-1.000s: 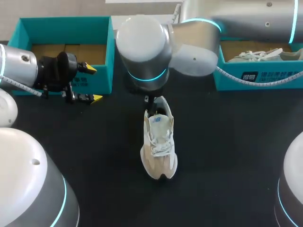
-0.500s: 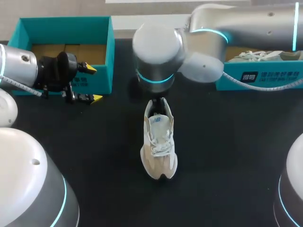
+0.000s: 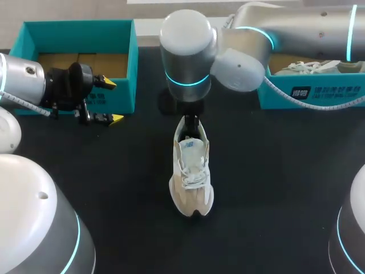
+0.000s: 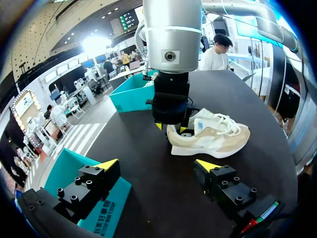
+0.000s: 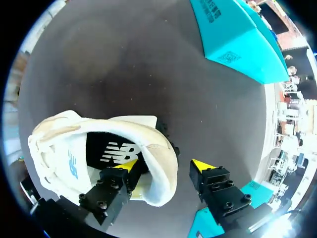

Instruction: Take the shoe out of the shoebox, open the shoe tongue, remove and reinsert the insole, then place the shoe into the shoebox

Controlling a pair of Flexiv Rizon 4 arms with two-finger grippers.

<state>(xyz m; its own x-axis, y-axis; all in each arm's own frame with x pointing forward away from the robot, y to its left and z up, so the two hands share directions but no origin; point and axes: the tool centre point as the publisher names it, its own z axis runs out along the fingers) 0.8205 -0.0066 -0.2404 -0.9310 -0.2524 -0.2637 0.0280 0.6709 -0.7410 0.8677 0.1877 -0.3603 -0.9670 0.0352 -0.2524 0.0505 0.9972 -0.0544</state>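
While right gripper (image 5: 166,165) straddles shoe (image 5: 47,141) heel, jaws apart.

The black table (image 3: 274,171) bears a beige shoe (image 3: 193,177), with a left shoebox (image 3: 80,25) and right shoebox (image 3: 276,98) along its far edge.

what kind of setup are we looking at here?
Probably a robot test bench: a left arm and right arm over a black table, one shoe on it, teal shoeboxes at the far edge.
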